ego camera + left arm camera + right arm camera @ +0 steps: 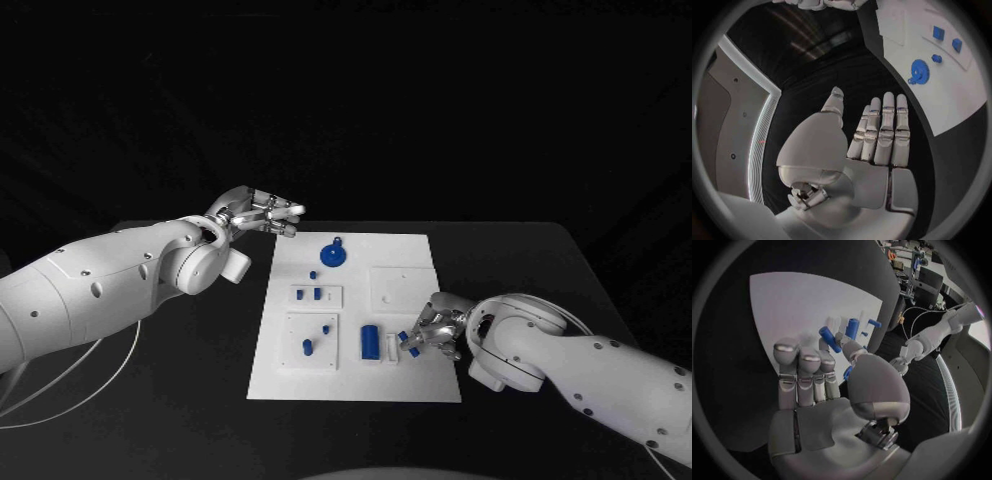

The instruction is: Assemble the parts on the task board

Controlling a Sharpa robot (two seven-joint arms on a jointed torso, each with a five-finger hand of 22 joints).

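The white task board (411,250) lies in the middle of the black table. On it are a blue gear-like part (333,256), small blue parts (307,294) on a raised white plate, two more (317,337) on a lower plate, and a long blue block (369,342). My left hand (264,215) hovers off the board's far left corner, fingers straight and apart from anything (873,135). My right hand (433,335) is over the board's near right part and pinches a small blue part (413,351) between thumb and fingers (831,339).
A square white plate (397,286) sits on the board's right half, just beyond my right hand. A small white piece (391,348) stands beside the long blue block. Black table surrounds the board, and a pale cable (101,385) trails beneath my left arm.
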